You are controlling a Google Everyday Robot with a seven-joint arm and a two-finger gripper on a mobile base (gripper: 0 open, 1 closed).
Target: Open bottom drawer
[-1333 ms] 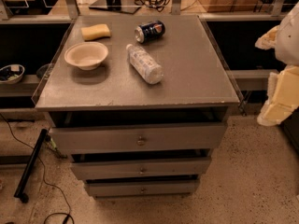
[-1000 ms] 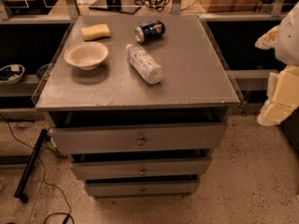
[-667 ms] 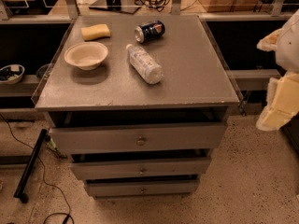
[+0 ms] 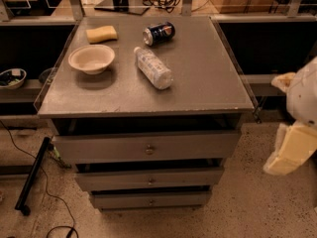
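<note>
- The bottom drawer sits lowest in the grey cabinet, just above the speckled floor. It is the narrowest of the three fronts, and we note its small round knob at centre.
- We judge it shut: its front lies tucked back under the middle drawer, with only a thin dark gap showing above it.
- The top drawer is the widest front and juts out furthest from our angle. Both upper drawers look closed too.
- The gripper hangs at the right edge of the view, well apart from the cabinet and higher than the bottom knob. It touches nothing. It is spread open, though we see only pale cream and white shapes there.
- Progress, as we read it: nothing done yet. The reach, the grasp of the knob and the pull outward all remain.
- On the cabinet top are a pale bowl, a yellow sponge, a soda can on its side and a clear plastic bottle lying down. None of them stands in the way of the drawer.
- A black bar and a thin cable lie on the floor to the left, clear of the drawer's path as far as we can judge.
</note>
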